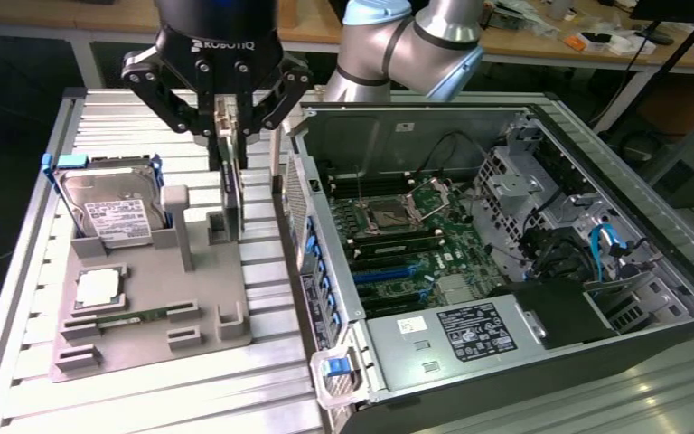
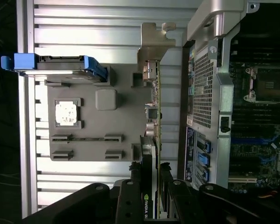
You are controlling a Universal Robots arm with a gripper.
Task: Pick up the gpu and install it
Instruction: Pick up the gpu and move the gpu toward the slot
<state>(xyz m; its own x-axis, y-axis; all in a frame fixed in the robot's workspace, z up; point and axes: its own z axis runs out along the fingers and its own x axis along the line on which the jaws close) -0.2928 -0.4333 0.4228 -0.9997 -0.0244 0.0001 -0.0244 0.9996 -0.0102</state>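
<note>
Gripper [image 1: 234, 136]: jaws partly closed, clamping the upper edge of the gpu [image 1: 229, 194]. Card upright above grey holder [image 1: 142, 298] on tabletop [image 1: 28, 298], beside open computer case [image 1: 396, 136]; lifted clear of its slot.

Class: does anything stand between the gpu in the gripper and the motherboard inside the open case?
Yes. The perforated case wall rises between the gpu and the motherboard. Over that wall, nothing visible blocks the way.
</note>
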